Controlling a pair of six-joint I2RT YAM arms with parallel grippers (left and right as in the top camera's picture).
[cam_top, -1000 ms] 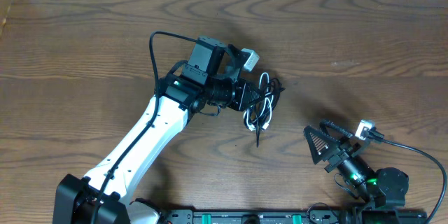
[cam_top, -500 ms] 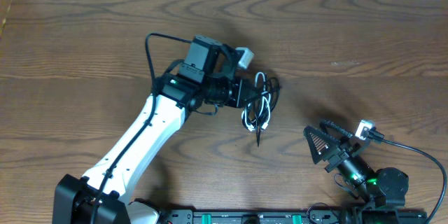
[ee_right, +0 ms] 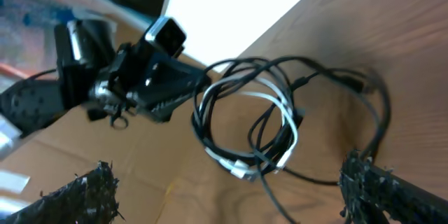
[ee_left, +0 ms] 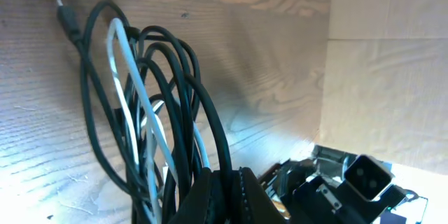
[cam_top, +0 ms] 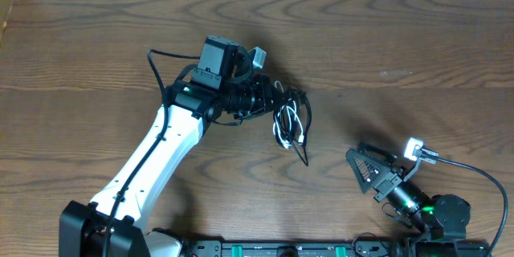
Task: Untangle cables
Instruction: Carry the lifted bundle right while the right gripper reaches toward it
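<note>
The cables [cam_top: 291, 122] hang as one tangled bundle of black loops with a white cord [cam_top: 281, 132] woven through, just right of the table's middle. My left gripper [cam_top: 271, 103] is shut on the bundle's top. The left wrist view shows its jaws [ee_left: 225, 194] pinched together on black strands while the cables [ee_left: 143, 105] and white cord [ee_left: 129, 70] dangle toward the wood. My right gripper [cam_top: 368, 169] stands open near the front right, apart from the bundle. In the right wrist view the cables [ee_right: 276, 122] hang ahead of its wide-open fingers [ee_right: 395, 189].
The wooden table [cam_top: 418, 40] stretches behind and to both sides. A black tail of cable [cam_top: 303, 157] trails down toward the front. The robot base rail [cam_top: 281, 249] runs along the front edge. The right arm's own thick cable [cam_top: 482, 178] loops at the far right.
My left arm has swung left and turned, carrying the bundle leftward with it. The trailing black tail has shifted. The right gripper stays open, moved slightly.
</note>
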